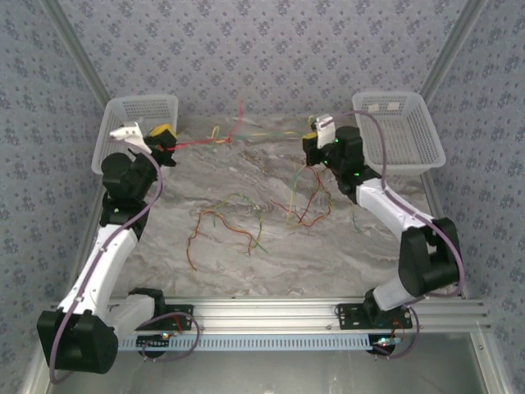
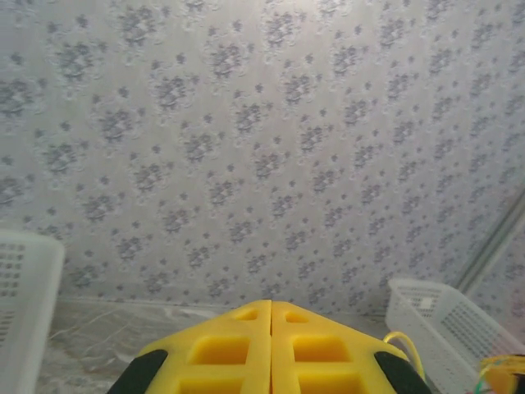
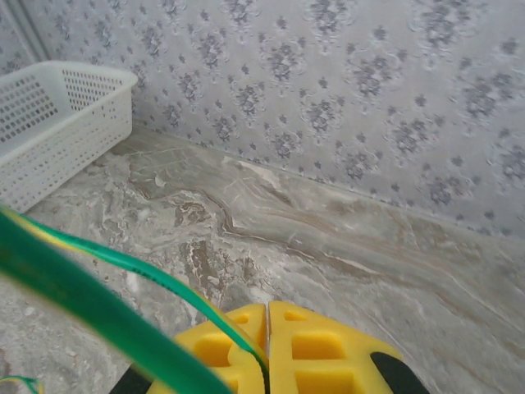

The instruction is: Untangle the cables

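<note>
Green wire (image 3: 98, 305), blurred in the foreground, ends clamped between the fingers of the right gripper (image 3: 268, 310), the left gripper (image 1: 166, 138) pinches a red strand (image 1: 197, 143) taut, and the other cables (image 1: 308, 205) lie snarled on the table (image 1: 279, 267), so untangling looks barely begun.

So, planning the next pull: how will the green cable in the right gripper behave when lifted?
Probably floppy: the green cable curves slackly from the shut right gripper. Likely light, being thin. It may drag neighbouring cables along; they lie tangled on the table below it.
</note>
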